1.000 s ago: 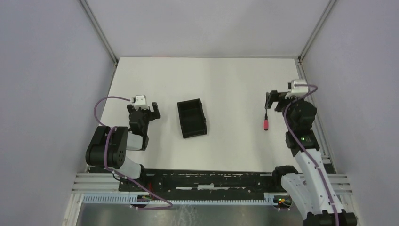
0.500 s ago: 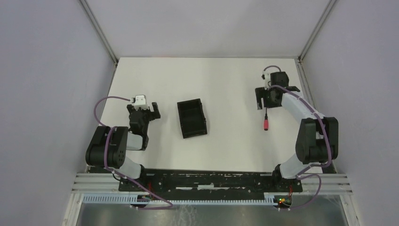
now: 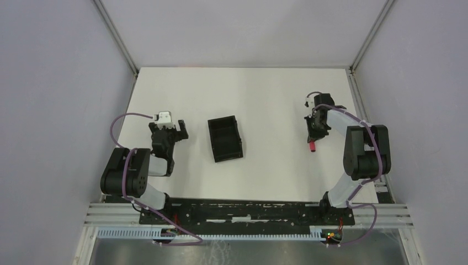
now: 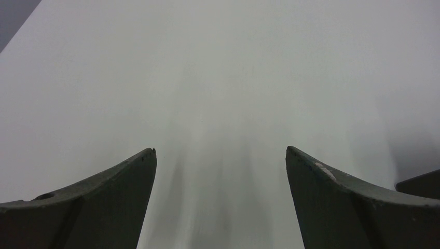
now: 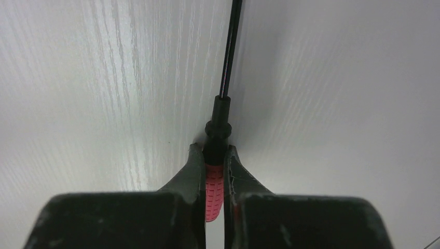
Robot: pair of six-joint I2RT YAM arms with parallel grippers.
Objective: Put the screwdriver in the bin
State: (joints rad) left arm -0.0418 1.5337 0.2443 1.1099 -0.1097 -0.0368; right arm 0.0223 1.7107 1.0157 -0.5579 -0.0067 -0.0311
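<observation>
The screwdriver (image 3: 312,146) is on the right side of the white bench (image 3: 265,94), well apart from the bin (image 3: 212,138). It is not in the bin. From the top camera only its red handle shows, sticking out toward the near edge. The rest is hidden under the right pincer (image 3: 314,131).

In the right wrist view, the screwdriver (image 5: 214,193) sits between the two dark fingers (image 5: 193,171). The right pincer (image 5: 212,155) is closed tight on the red handle, right by the black collar. The thin dark shaft points straight ahead, away from the camera, low over the bench. I cannot tell if the screwdriver is resting on the bench or is lifted a tiny bit.

The black bin stands near the middle of the bench, turned a little. It sits between the two arms, closer to the left one.

The left pincer (image 3: 167,128) is on the left side of the bench, beside the bin but not touching it. In the left wrist view, the left pincer (image 4: 220,155) has its fingers (image 4: 119,187) wide apart with only white bench between them. It holds nothing.
</observation>
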